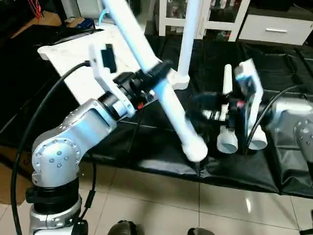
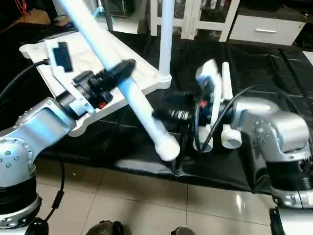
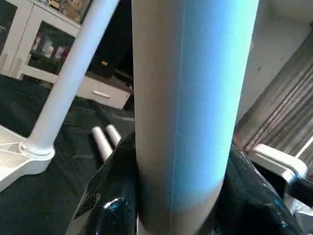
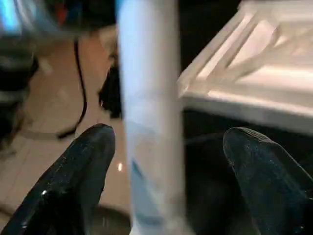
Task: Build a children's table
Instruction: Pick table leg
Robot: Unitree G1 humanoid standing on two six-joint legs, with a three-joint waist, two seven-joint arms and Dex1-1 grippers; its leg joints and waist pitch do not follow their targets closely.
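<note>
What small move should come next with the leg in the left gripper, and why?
Probably close the right gripper on the held leg to steady it. The left gripper clamps the leg mid-length and tilted, while the right fingers stand open on either side of it. One leg already stands in the tabletop.

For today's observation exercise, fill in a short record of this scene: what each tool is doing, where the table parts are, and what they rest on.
left tool: shut on held leg, tilted across the tabletop's near edge
right tool: open, fingers either side of the held leg
tabletop: underside up on black cloth
fitted leg: upright in a corner socket
spare legs: two, lying on the cloth
</note>
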